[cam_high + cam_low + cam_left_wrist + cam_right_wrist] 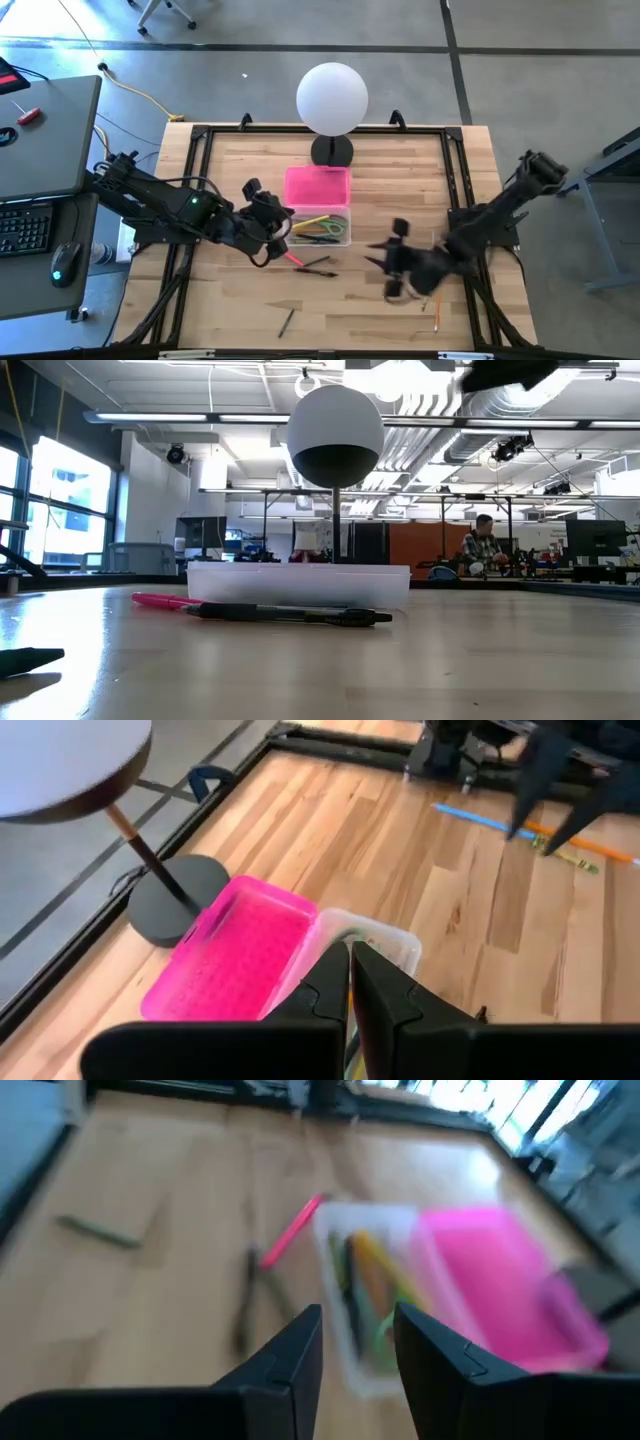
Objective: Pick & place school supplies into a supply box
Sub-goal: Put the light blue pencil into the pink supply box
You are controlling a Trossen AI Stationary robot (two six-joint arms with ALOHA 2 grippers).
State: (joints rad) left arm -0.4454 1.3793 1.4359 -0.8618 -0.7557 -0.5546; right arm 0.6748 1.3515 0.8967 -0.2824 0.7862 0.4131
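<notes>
The clear supply box [322,229] lies open on the table with several green, yellow and orange pens inside. Its pink lid [318,187] lies flat against its far side. My left gripper [277,226] hovers at the box's left end, shut and empty [350,965]. My right gripper [388,258] is in the air to the right of the box, open and empty [358,1335]. A pink pen [294,259] and a black pen [316,266] lie flat on the table just in front of the box, and both also show in the low view [160,601] [290,615].
A white globe lamp [332,98] stands on its black base [332,151] behind the lid. A dark pencil [287,321] lies near the front edge. Blue [475,817] and orange [585,845] pens lie on the table under my right arm. A black frame [200,180] borders the table.
</notes>
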